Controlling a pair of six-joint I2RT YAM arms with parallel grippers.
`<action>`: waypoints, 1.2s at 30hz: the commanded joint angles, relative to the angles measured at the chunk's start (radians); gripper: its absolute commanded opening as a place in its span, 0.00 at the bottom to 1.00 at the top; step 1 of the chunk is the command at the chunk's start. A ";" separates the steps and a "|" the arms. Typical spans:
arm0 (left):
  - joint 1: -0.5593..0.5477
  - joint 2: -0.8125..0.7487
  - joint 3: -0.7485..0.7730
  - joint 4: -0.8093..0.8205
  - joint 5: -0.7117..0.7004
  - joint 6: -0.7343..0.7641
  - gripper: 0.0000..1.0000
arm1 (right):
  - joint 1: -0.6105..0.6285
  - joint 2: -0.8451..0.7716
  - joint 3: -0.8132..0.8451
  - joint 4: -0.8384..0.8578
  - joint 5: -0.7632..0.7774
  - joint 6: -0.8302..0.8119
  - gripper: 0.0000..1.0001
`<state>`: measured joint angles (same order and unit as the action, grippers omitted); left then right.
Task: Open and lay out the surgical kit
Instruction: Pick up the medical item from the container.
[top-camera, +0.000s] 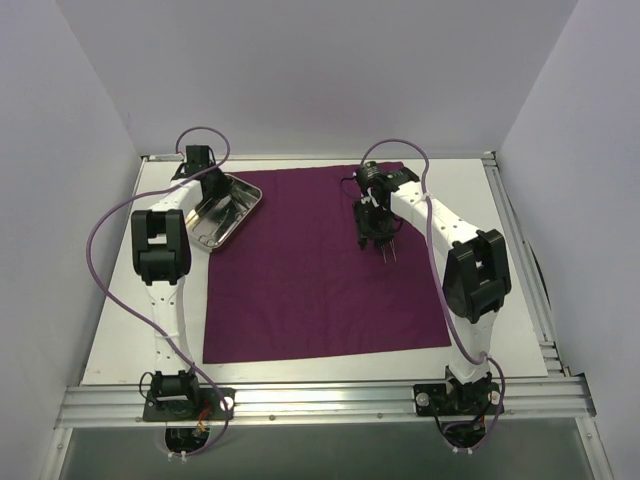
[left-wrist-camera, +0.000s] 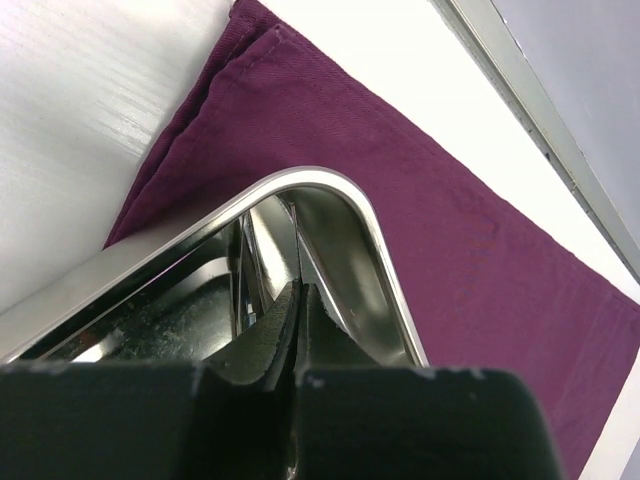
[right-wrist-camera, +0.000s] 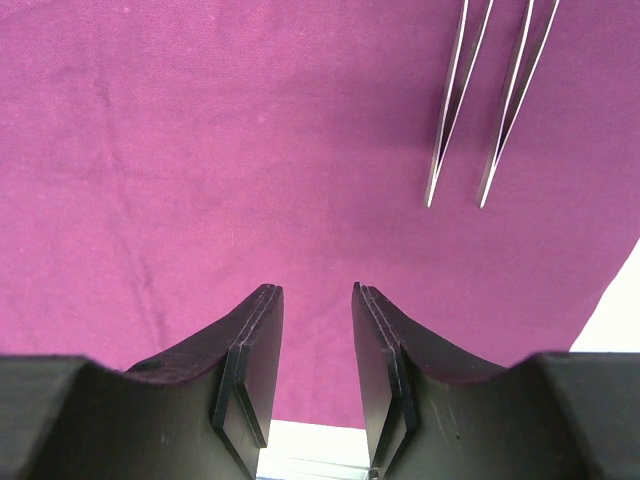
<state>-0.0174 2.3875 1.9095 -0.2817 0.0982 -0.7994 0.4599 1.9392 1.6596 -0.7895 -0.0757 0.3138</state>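
The dark purple cloth lies spread flat on the table. A shiny steel tray rests on its far left corner. My left gripper reaches down into that tray. In the left wrist view the left gripper is shut, its tips near the tray's rounded corner. A thin silver sliver shows just past the tips, and I cannot tell whether it is pinched. My right gripper hovers open over the cloth, empty. Two slim tweezers lie side by side on the cloth just beyond it, also visible from above as tweezers.
White table surface borders the cloth on the left and front. An aluminium rail runs along the near edge by both arm bases. White walls enclose the left, back and right sides. Purple cables loop above both arms.
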 joint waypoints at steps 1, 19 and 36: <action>0.011 -0.054 0.029 -0.019 -0.017 0.000 0.02 | 0.008 0.007 0.037 -0.034 0.002 -0.008 0.35; 0.010 -0.169 0.066 -0.073 -0.015 -0.009 0.02 | 0.006 0.032 0.071 -0.039 -0.006 -0.050 0.35; 0.005 -0.468 -0.093 0.048 0.493 0.164 0.02 | -0.020 0.038 0.183 0.048 -0.409 -0.134 0.39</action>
<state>-0.0166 2.0483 1.8626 -0.3752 0.3119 -0.6853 0.4496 1.9926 1.8030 -0.7673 -0.2932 0.2192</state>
